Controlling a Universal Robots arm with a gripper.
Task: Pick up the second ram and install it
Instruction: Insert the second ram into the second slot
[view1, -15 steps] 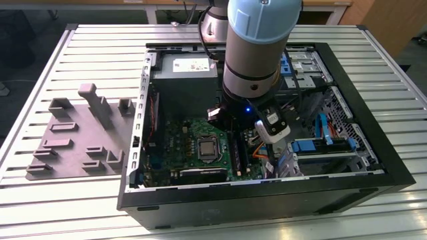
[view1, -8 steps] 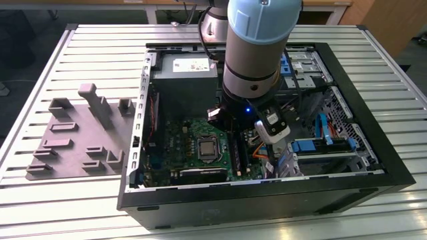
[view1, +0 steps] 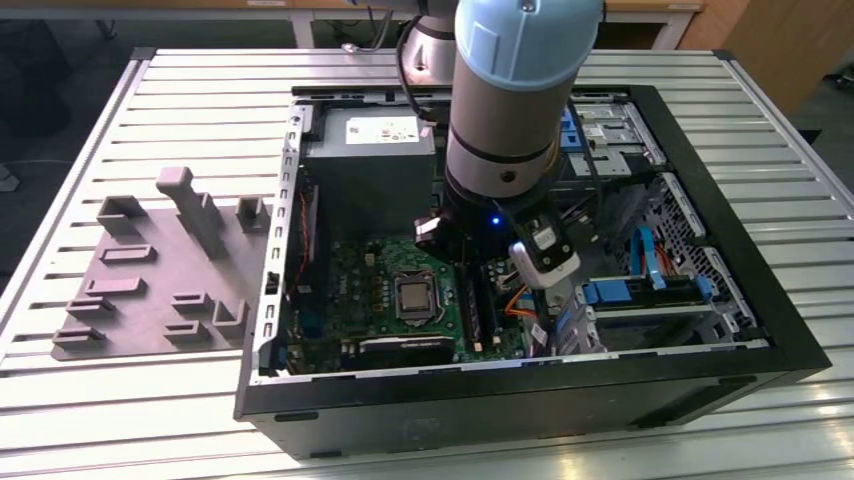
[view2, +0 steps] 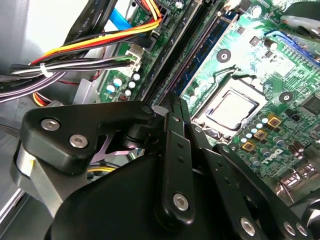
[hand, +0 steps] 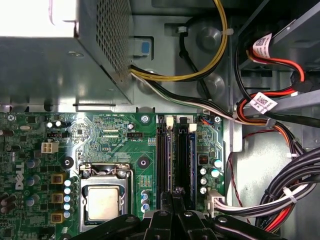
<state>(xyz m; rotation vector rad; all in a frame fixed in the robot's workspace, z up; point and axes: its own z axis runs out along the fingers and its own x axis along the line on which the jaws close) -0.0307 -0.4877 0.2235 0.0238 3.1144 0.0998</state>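
Currently the second ram (hand: 163, 160) is hard to separate from its slot. It is taken to be the long dark strip in the black memory slot beside the CPU socket (hand: 102, 202), on the socket's cable side. Whether it is fully seated cannot be told.

The gripper (hand: 175, 195) is held directly over that row of slots, next to the socket. Its fingers (view2: 176, 115) are drawn narrow, almost together, and no stick can be made out between them. Closed fingers lined up along the slot suggest the tool is positioned to bear down on the stick's top edge, not to carry it; this is a judgement only.

A blue slot (view2: 202, 57) lies between the dark strip and the socket and looks empty, with its contact row exposed.

The socket sits bare on the green motherboard (hand: 100, 135), with no cooler fitted, which leaves room for the tool beside it.

Bundled black cables (hand: 295, 185) are routed on the far side of the slots from the socket, clear of the fingers.

In the exterior view the arm (view1: 514, 100) is brought down vertically into the open PC case (view1: 747, 330), just beside the socket. The grey moulded tray (view1: 147, 290) lies well apart from the socket, outside the case, and no dark stick is seen on it.
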